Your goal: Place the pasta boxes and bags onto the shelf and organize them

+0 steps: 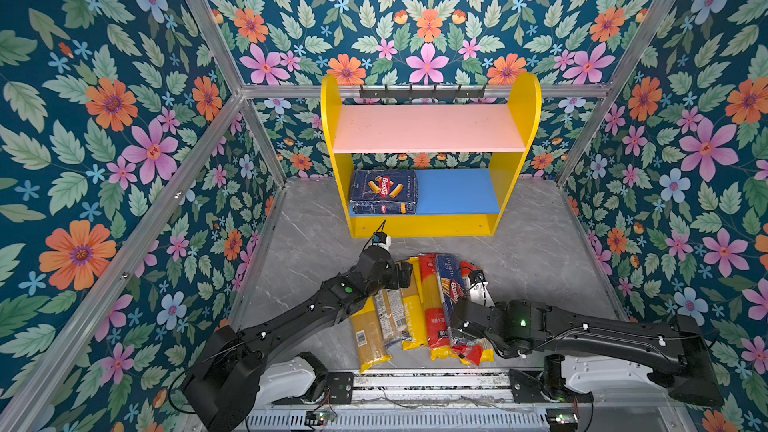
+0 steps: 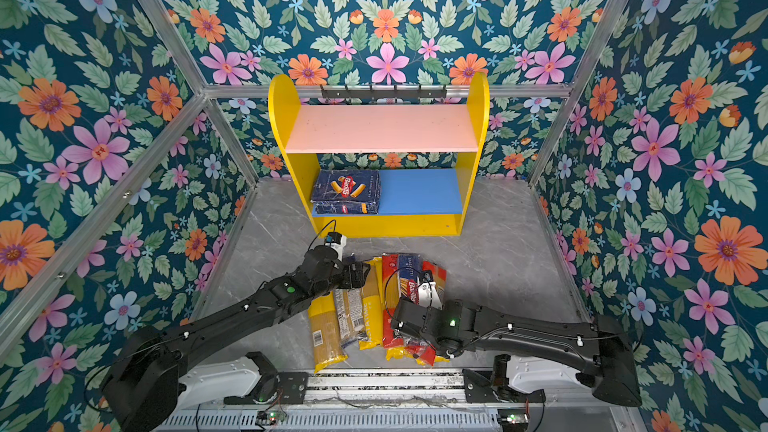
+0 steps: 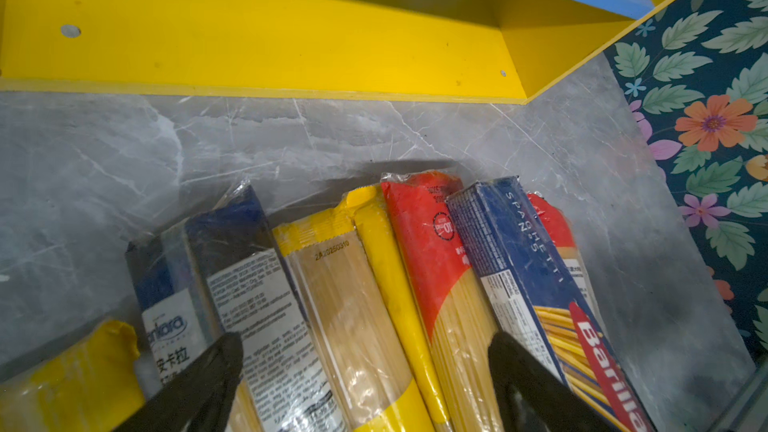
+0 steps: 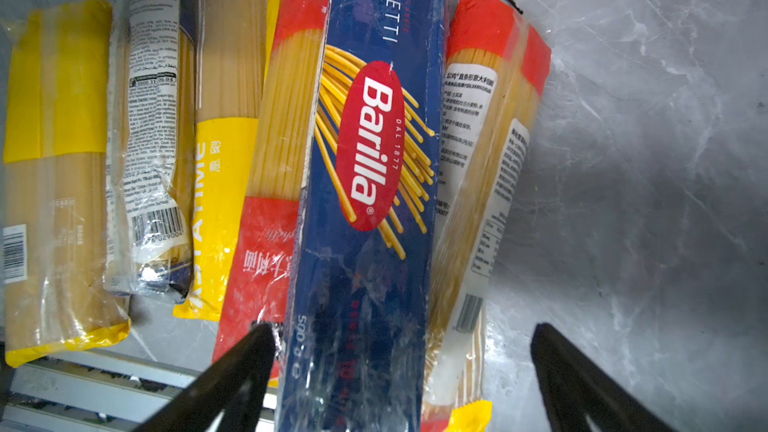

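Pasta stock: one box shelved, the rest on the table.
Both top views: shelf (image 1: pixel 519 126) at the back, rigatoni box (image 1: pixel 383 192) flat on the left of its blue lower board; bags (image 1: pixel 399 313) and spaghetti box (image 1: pixel 452 288) side by side on the table (image 1: pixel 540 243) in front. Left wrist: left gripper (image 3: pixel 365 342) spread over a yellow bag (image 3: pixel 340 309). Right wrist: right gripper (image 4: pixel 403 330) spread astride the spaghetti box, gripping nothing.

The spaghetti box (image 4: pixel 365 201) reads Barilla, Spaghetti N°5 (also Dal 1877); the navy bag (image 3: pixel 232 276) reads Ankara.

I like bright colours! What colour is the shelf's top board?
The top board is pink; see a top view.
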Robot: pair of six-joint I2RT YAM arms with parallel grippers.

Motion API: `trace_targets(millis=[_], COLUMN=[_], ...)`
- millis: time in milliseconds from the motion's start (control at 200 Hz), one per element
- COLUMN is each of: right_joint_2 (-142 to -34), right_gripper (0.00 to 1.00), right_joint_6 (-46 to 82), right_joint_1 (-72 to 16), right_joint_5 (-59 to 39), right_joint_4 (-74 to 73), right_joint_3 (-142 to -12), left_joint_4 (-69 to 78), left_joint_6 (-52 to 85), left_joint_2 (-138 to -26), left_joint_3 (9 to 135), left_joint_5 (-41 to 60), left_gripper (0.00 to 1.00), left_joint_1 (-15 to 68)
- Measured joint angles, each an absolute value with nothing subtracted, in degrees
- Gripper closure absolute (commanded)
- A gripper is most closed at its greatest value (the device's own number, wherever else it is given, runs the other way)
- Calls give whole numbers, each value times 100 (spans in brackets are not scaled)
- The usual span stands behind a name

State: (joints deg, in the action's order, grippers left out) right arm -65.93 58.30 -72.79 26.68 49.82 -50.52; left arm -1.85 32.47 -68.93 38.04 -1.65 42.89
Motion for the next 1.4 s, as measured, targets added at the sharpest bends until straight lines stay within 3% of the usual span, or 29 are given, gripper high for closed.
trace_targets(millis=[485, 965, 1400], right_joint_2=[-6943, -8468, -7839], right_gripper=[2, 3, 3], right_joint_6=[5658, 5769, 6202], right_joint_1=[-7279, -7279, -7288], right_joint_5=[2676, 2694, 2414], right_joint_4=[4762, 4742, 4209], right_joint_3=[-5251, -5933, -4956], left_joint_4=[-950, -1352, -1505], left_joint_6=[2947, 3135, 3260], left_joint_2=[-6316, -5205, -4711], left_joint_3=[3835, 2851, 2626], left_joint_5=[-1197, -1518, -1525], left_gripper=[0, 0, 0], left_joint_1=[4316, 4316, 4316])
